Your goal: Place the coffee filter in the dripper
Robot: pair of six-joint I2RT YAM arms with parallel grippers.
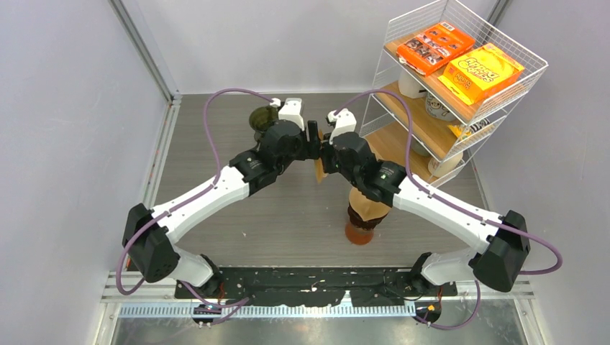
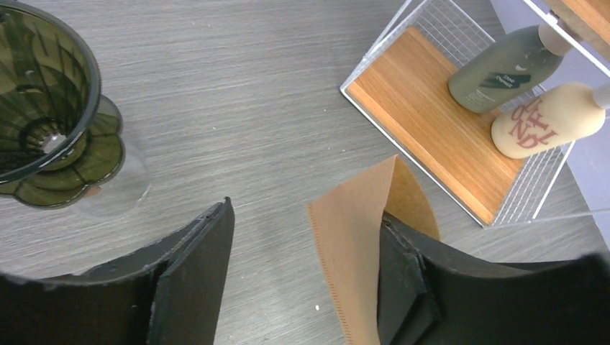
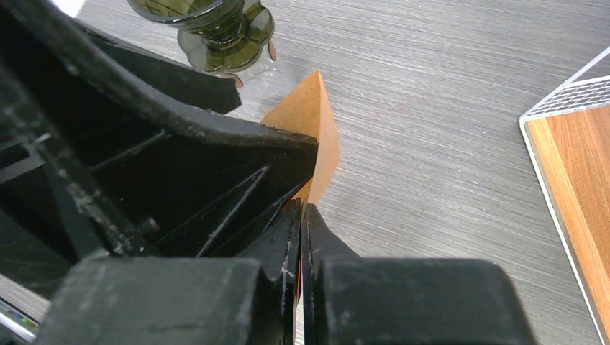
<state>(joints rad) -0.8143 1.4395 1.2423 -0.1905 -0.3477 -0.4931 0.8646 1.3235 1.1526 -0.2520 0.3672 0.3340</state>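
Observation:
The dark green glass dripper (image 1: 262,118) stands at the table's back, and shows in the left wrist view (image 2: 43,122) and the right wrist view (image 3: 216,29). My right gripper (image 1: 325,157) is shut on a brown paper coffee filter (image 1: 319,172), held above the table's middle (image 3: 320,129). My left gripper (image 1: 313,138) is open at the filter (image 2: 356,244). Its right finger (image 2: 406,287) sits between the filter's two layers, and its left finger (image 2: 194,273) is apart from the paper. The dripper is to the left of both grippers and holds no filter.
A white wire rack (image 1: 460,86) with wooden shelves stands at the back right, holding orange boxes (image 1: 460,57) and bottles (image 2: 532,93). A brown stack on an orange base (image 1: 363,219) sits under my right arm.

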